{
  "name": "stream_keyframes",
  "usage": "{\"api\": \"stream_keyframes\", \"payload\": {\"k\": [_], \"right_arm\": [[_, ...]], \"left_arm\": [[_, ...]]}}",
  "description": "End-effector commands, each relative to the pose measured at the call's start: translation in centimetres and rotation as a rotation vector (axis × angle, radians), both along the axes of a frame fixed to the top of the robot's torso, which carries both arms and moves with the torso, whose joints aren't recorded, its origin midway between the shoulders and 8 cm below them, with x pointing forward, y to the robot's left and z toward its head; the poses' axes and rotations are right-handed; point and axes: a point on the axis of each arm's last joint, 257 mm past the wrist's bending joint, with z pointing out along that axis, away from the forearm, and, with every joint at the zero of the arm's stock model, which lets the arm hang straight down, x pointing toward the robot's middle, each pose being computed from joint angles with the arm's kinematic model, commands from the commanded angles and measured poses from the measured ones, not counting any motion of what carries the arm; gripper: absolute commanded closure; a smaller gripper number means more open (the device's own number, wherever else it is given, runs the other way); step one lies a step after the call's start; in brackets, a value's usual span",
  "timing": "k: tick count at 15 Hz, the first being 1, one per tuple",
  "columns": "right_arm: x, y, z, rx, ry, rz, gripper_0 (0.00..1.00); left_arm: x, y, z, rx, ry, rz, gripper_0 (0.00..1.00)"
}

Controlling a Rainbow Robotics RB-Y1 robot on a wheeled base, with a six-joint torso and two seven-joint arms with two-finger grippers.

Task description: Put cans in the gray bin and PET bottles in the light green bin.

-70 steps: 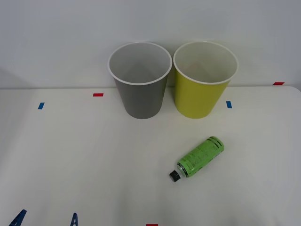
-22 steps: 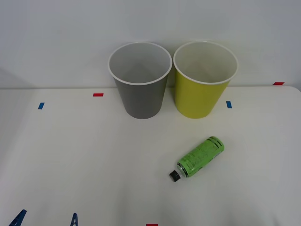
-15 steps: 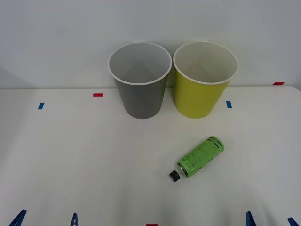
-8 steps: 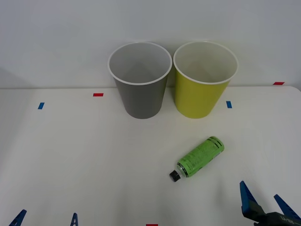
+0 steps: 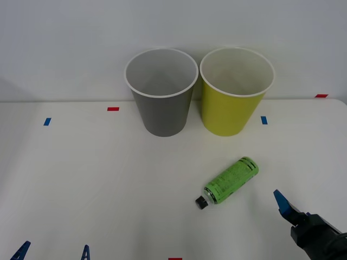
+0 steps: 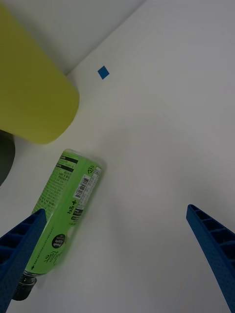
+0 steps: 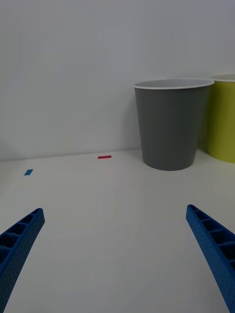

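The gray bin (image 5: 161,103) and the light green bin (image 5: 233,108) stand upright side by side at the back of the white table, touching the wall. A PET bottle (image 5: 230,180) with a green label and black cap lies on its side in front of the light green bin, cap towards me. My right gripper (image 5: 295,214) hovers open to the right of the bottle, apart from it. In the right wrist view the bottle (image 6: 68,205) lies beside one finger (image 6: 19,244). My left gripper (image 5: 52,253) waits open at the front left. Cans are out of view.
Small tape marks dot the table: red (image 5: 113,109), blue (image 5: 47,121), blue (image 5: 263,119), red (image 5: 321,96). A white wall rises right behind the bins. In the left wrist view the gray bin (image 7: 171,127) stands well ahead across bare table.
My right gripper has come in from the bottom right edge and moved forward, closer to the bottle. The bottle, both bins and the left gripper have stayed still.
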Motion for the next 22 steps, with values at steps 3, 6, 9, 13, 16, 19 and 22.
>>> {"api": "stream_keyframes", "payload": {"k": [3, 6, 9, 13, 16, 19, 22], "right_arm": [[2.6, 2.3, 0.8, 0.136, 0.090, -0.039, 0.00], [4.2, 4.0, 1.2, 0.230, 0.134, -0.070, 0.00], [4.9, 5.4, 1.1, 0.294, 0.198, -0.110, 0.00], [5.3, 6.5, 1.2, 0.359, 0.291, -0.154, 0.00], [6.6, 7.6, 1.3, 0.381, 0.335, -0.146, 0.00], [8.3, 6.9, 0.3, 0.322, 0.388, -0.143, 0.00], [8.8, 6.4, 0.2, 0.278, 0.465, -0.150, 0.00]], "left_arm": [[0.0, 0.0, 0.0, 0.000, 0.000, 0.000, 0.00], [0.0, 0.0, 0.0, 0.000, 0.000, 0.000, 0.00], [0.0, 0.0, 0.0, 0.000, 0.000, 0.000, 0.00], [0.0, 0.0, 0.0, 0.000, 0.000, 0.000, 0.00], [0.0, 0.0, 0.0, 0.000, 0.000, 0.000, 0.00], [0.0, 0.0, 0.0, 0.000, 0.000, 0.000, 0.00], [0.0, 0.0, 0.0, 0.000, 0.000, 0.000, 0.00]]}}
